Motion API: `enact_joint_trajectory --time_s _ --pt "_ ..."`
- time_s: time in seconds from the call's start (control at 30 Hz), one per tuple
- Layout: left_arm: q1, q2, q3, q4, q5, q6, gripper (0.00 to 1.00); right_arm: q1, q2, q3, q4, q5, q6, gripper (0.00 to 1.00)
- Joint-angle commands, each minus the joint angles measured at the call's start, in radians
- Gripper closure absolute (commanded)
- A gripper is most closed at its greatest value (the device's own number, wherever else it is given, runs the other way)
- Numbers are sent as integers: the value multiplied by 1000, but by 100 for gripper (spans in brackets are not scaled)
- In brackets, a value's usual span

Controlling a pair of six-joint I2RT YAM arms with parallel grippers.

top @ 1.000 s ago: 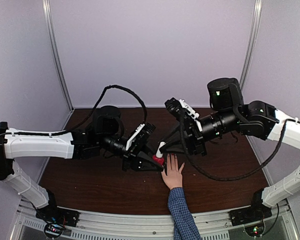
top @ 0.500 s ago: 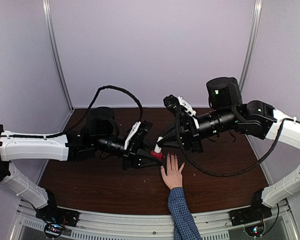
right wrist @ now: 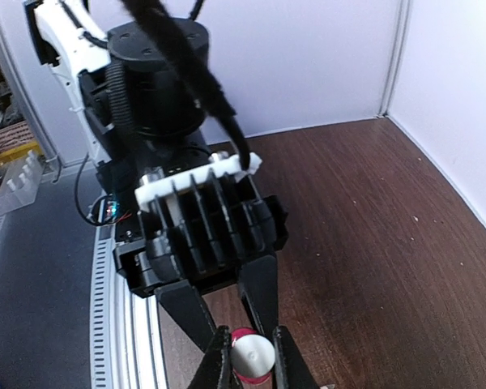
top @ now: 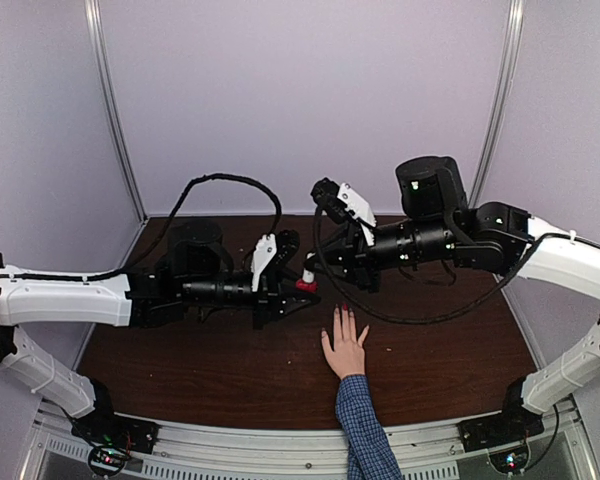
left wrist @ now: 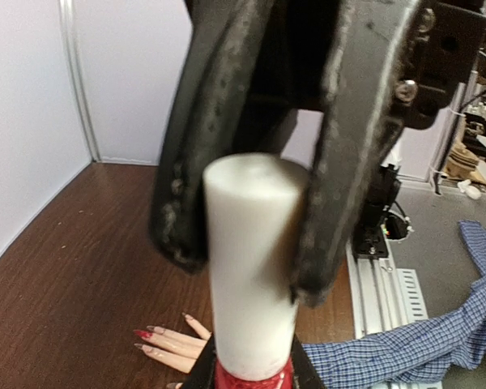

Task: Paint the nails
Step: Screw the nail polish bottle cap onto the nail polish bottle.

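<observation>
A light-skinned hand (top: 346,346) with a blue checked sleeve (top: 365,430) lies flat on the brown table. Its nails (top: 342,310) are tiny from above. In the left wrist view one nail (left wrist: 142,333) is dark red and the ones beside it look duller. My left gripper (top: 298,290) is shut on the small red polish bottle (top: 305,286), held above the table behind the fingertips. My right gripper (top: 318,268) is shut on its white cap (left wrist: 251,267). From the right wrist, my right gripper (right wrist: 251,361) pinches the cap (right wrist: 253,354).
Pale walls enclose the table (top: 450,340) at the back and sides. A metal rail (top: 280,440) runs along the near edge. Black cables (top: 230,180) arch over the left arm.
Both grippers, with the bottle between them, have moved back and up, away from the fingertips. The hand has stayed where it was.
</observation>
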Motion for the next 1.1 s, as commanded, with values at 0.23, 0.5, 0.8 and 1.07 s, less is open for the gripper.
enact_joint_trajectory --time_s 0.23,0.5,0.8,1.07 --pt "16 59 25 187 -372 -74 100 10 72 -17 29 328 175 99" --pt "32 52 11 200 -222 -76 100 -2 26 -35 43 321 183 79" --pt "60 46 65 74 222 -37 100 -19 -88 -66 36 165 54 46" --pt "60 80 145 -44 449 -22 100 -23 -73 -31 -37 -137 -40 61"
